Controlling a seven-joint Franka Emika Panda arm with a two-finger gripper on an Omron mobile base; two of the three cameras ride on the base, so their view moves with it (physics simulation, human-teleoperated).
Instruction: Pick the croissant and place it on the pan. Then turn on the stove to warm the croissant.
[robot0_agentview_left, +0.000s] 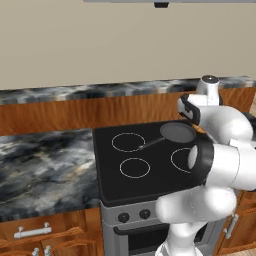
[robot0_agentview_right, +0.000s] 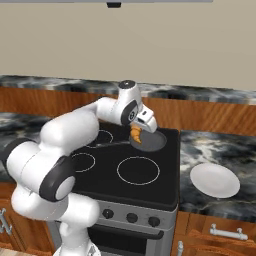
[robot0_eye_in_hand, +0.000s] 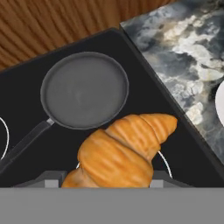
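My gripper is shut on the croissant, a golden orange-brown pastry hanging just above the stove. In the hand view the croissant sits between the jaws, low in the frame. The pan, small, round and dark grey, rests on the back right burner just beyond the croissant, its thin handle pointing to the lower left. It lies empty in the hand view. In the base views the pan lies under and just past my hand. The black cooktop has white ring burners.
A white round plate lies on the marble counter right of the stove. Round black knobs line the grey steel front below the cooktop. A wooden backsplash runs behind, and marble counter extends to the stove's left.
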